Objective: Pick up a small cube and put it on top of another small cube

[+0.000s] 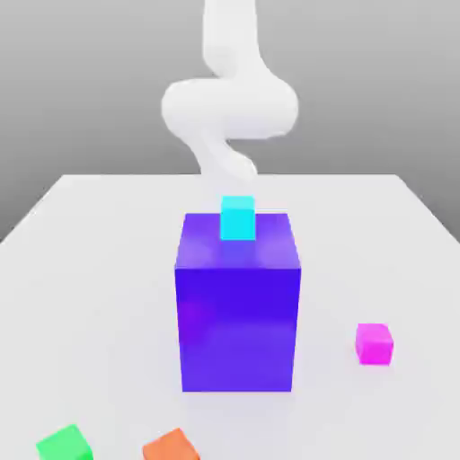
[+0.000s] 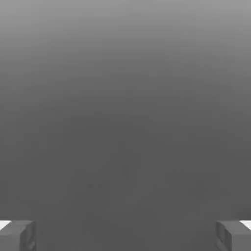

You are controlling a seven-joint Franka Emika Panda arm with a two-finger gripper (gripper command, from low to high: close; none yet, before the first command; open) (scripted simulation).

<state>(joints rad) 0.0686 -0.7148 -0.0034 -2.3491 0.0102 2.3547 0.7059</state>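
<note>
Green cube and orange cube sitting nearest, magenta cube lying right; each likely light, rigid, graspable across flat opposite faces; gripper standing wide, holding nothing.

The exterior view faces the arm across the table from slightly above, close behind the big blue block. The hand view looks out past its wide-apart fingertips at plain grey.
</note>
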